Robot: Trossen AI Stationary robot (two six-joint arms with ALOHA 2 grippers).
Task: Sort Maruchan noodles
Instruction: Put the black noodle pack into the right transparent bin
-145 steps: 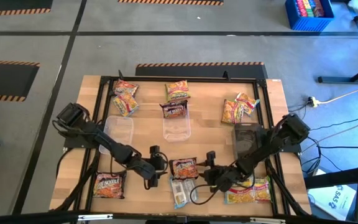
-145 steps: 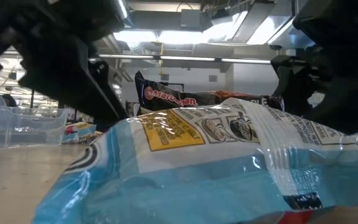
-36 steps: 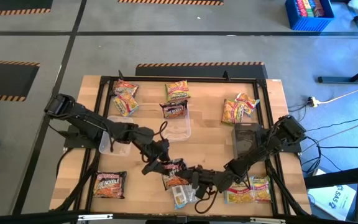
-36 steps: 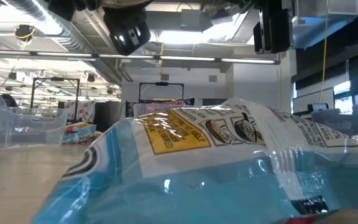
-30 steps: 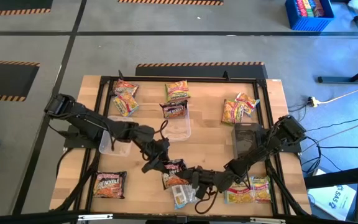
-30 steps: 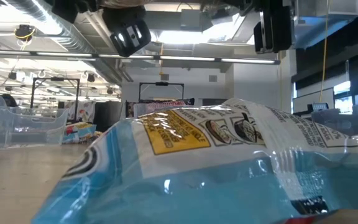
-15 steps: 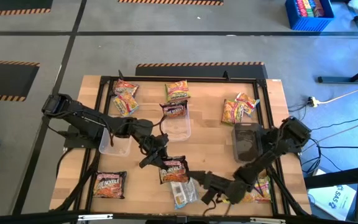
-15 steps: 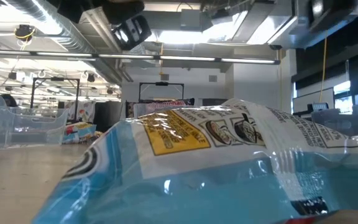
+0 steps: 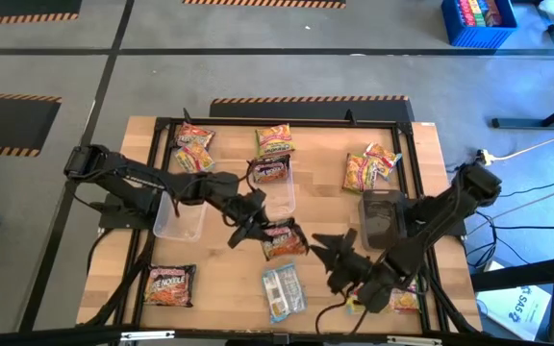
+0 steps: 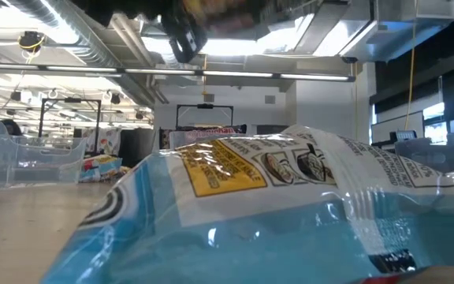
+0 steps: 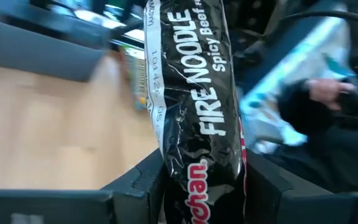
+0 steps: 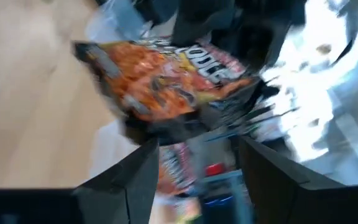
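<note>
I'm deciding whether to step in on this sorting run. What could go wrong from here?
The left gripper pinches the dark Fire Noodle packet only at one end, so it could swing or slip free in the air. The right gripper is open and close beside that packet, so the arms might collide. The middle bin already has a packet lying at its far rim, which a drop may knock.

1. Dark maroon packet (image 9: 284, 239): lifted off the worktop from beside the light blue packet (image 9: 283, 291); now clamped in the left end effector (image 9: 261, 229), farther toward the middle clear bin (image 9: 275, 195).
2. Left end effector: earlier beside the packet at the front edge; has carried it up and away.
3. Right end effector (image 9: 333, 252): withdrawn from beside the light blue packet; fingers spread, nothing between them.
</note>
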